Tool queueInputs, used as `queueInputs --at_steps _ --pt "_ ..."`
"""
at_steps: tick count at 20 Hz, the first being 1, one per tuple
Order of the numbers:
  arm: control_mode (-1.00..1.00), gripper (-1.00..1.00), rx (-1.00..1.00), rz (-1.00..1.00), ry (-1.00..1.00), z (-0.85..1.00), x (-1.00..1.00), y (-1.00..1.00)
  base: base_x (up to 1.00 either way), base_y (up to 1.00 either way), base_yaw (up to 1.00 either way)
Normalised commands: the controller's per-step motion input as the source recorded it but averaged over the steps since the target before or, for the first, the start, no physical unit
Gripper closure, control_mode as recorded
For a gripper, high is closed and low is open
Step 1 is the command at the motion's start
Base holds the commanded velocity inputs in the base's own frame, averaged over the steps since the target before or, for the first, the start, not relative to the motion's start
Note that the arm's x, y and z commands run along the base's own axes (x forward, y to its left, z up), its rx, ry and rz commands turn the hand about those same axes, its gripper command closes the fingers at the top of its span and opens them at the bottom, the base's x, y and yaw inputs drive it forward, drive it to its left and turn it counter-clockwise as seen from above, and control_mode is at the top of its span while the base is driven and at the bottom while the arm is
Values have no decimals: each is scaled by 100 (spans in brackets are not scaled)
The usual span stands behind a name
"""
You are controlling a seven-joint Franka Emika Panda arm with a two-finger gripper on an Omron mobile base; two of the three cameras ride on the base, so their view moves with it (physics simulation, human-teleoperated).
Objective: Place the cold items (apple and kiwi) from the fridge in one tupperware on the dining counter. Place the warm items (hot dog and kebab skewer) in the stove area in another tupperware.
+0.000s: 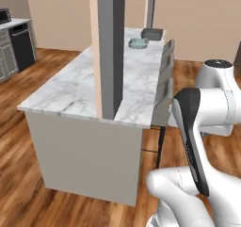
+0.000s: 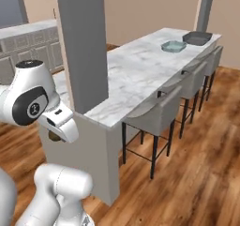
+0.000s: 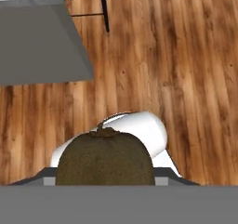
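Hand view: gripper [image 3: 106, 183] fingers clamp the kiwi [image 3: 105, 158] across its middle; light, fuzzy, soft, probably bruises easily.

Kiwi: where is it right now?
In the hand view the kiwi sits at the bottom centre, held in the gripper above the wooden floor, beside the counter's near end.

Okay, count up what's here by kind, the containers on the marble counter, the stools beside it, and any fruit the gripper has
Containers: 2, a light tupperware and a dark tupperware at the counter's far end
Stools: 3
Fruit: 1, a kiwi in the gripper
Total: 6
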Motion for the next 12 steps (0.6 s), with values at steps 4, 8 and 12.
queueInputs --at_steps 4,8,12 --pt "100 100 0 0 0 0 0 0 19 -100 0" --pt "100 100 0 0 0 0 0 0 48 -100 4" --pt "100 100 0 0 0 0 0 0 64 -96 14"
